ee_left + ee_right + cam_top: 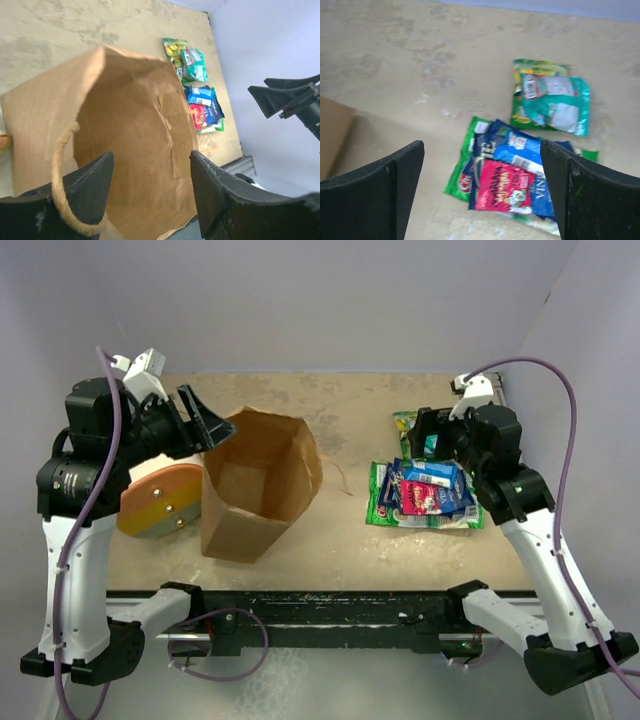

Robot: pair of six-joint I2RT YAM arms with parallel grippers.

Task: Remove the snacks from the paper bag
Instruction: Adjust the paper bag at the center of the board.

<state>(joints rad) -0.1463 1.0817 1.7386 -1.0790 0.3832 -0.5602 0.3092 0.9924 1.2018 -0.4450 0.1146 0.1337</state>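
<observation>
L gripper (150, 162): jaws wide apart, empty, at the mouth of the paper bag (130, 115); handle loop (56, 170) beside one finger. R gripper (482, 150): jaws wide apart, nothing held, hovering over the table (420, 75). Snacks (512, 177) lay piled just below and ahead; teal packet (555, 100) was further out.

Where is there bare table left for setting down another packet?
Bare table lies between the paper bag and the snack pile, and along the far edge behind the bag. Crowded: the right side, taken by the overlapping pile, and the left, where the orange-ended cylinder sits beside the bag.
</observation>
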